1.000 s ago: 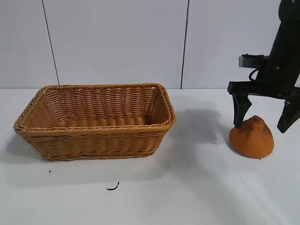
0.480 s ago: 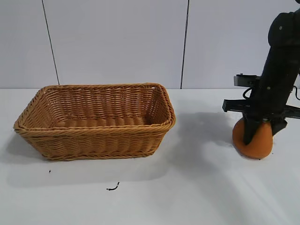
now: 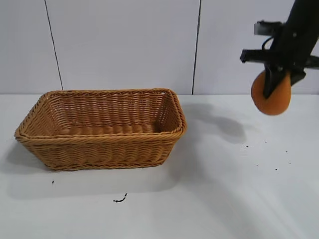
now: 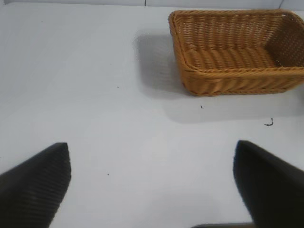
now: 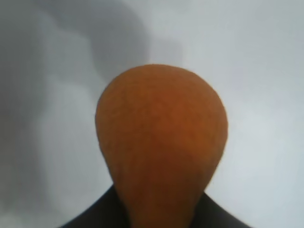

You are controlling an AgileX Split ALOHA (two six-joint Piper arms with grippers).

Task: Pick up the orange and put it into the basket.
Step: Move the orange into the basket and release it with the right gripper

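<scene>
Nearest, the left gripper (image 4: 152, 190) sits parked, fingers spread wide. Farther off, the basket (image 3: 102, 142) waits empty. Beyond, the right gripper (image 3: 277, 82) pinches the orange's (image 3: 271, 97) narrow top, high above the table; the fruit could slip during transit.

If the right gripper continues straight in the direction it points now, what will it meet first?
The right gripper points steeply down, shut on the orange and held in the air. Straight on, the orange would probably meet the bare white table first. The basket sits well off to the side.
</scene>
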